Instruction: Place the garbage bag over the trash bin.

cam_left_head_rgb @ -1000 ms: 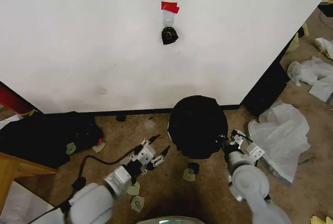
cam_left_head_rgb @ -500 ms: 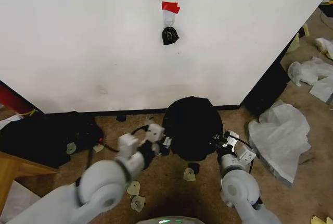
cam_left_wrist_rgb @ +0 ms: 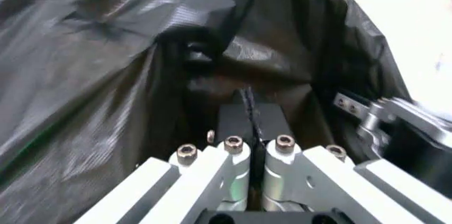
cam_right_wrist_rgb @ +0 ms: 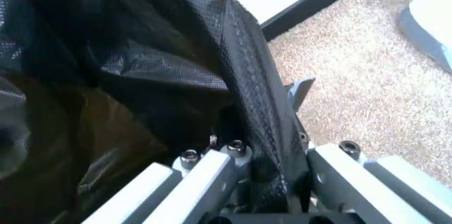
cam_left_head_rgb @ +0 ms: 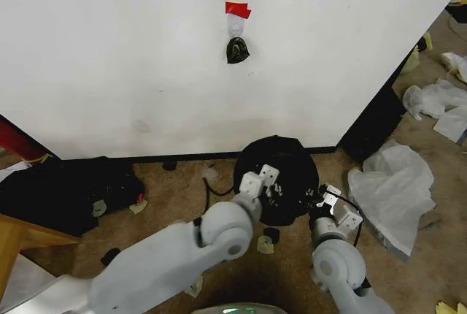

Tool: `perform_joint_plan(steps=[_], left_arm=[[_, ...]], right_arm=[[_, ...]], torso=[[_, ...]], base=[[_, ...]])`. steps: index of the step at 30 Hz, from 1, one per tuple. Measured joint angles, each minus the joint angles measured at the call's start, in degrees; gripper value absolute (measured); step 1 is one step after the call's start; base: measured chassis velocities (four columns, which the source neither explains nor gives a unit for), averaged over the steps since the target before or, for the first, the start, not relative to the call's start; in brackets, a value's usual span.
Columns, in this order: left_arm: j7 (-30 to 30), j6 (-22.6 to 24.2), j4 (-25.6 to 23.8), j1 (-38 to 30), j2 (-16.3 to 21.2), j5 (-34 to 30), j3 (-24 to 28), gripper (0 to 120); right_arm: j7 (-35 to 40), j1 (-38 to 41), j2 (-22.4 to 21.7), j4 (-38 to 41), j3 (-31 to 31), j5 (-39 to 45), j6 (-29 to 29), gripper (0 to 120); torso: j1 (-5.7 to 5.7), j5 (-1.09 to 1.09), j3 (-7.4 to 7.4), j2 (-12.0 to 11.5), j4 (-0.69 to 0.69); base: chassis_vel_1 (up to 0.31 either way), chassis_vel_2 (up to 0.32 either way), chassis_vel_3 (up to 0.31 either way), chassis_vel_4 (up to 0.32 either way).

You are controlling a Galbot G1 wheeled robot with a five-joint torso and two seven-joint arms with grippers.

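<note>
The black garbage bag stands as a round dark mound on the carpet against the wall. The trash bin is hidden under it. My left arm reaches across from the left, and its gripper is at the bag's near left part. In the left wrist view that gripper is shut on nothing, over the garbage bag. My right gripper sits at the bag's right edge. In the right wrist view it is shut on a draped edge of the garbage bag. The right gripper's metal also appears farther off in the left wrist view.
A white wall with a black baseboard is right behind the bag. A black heap lies at the left, white plastic bags at the right. Small scraps dot the carpet. A wooden corner juts in at the lower left.
My left arm swung from the floor left of the bag up to the bag, and its gripper closed. The right gripper stayed at the bag's right edge.
</note>
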Motion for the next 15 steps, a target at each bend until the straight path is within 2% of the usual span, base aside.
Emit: perform_joint_plan(steps=[1,6,7,12,15], left_arm=[[0.0,0.0,0.0,0.0,0.0,0.0,0.0,0],[-0.59,1.05,8.89,-2.43,-4.46,2.85,3.47,0],[-0.59,1.05,8.89,-2.43,-4.46,2.85,3.47,0],[-0.49,2.3,19.18,-4.29,-7.16,6.31,5.62,0],[-0.02,2.33,21.74,-4.87,-7.56,6.57,5.83,0]], right_arm=[[0.0,0.0,0.0,0.0,0.0,0.0,0.0,0],[-0.1,0.24,-0.21,-0.22,-0.39,-0.23,-0.02,0],[-0.1,0.24,-0.21,-0.22,-0.39,-0.23,-0.02,0],[-0.76,-0.51,-0.67,0.15,-0.44,-0.76,-0.02,0],[-1.14,-0.99,-0.79,0.51,-0.44,-0.99,0.0,0]], torso=[[0.0,0.0,0.0,0.0,0.0],[0.0,0.0,0.0,0.0,-0.01],[0.0,0.0,0.0,0.0,-0.01],[0.0,-0.02,-0.01,0.0,0.0],[0.0,-0.03,-0.01,0.0,-0.01]], base=[[0.0,0.0,0.0,0.0],[0.0,0.0,0.0,0.0],[0.0,0.0,0.0,0.0],[0.0,0.0,0.0,0.0],[0.0,0.0,0.0,0.0]])
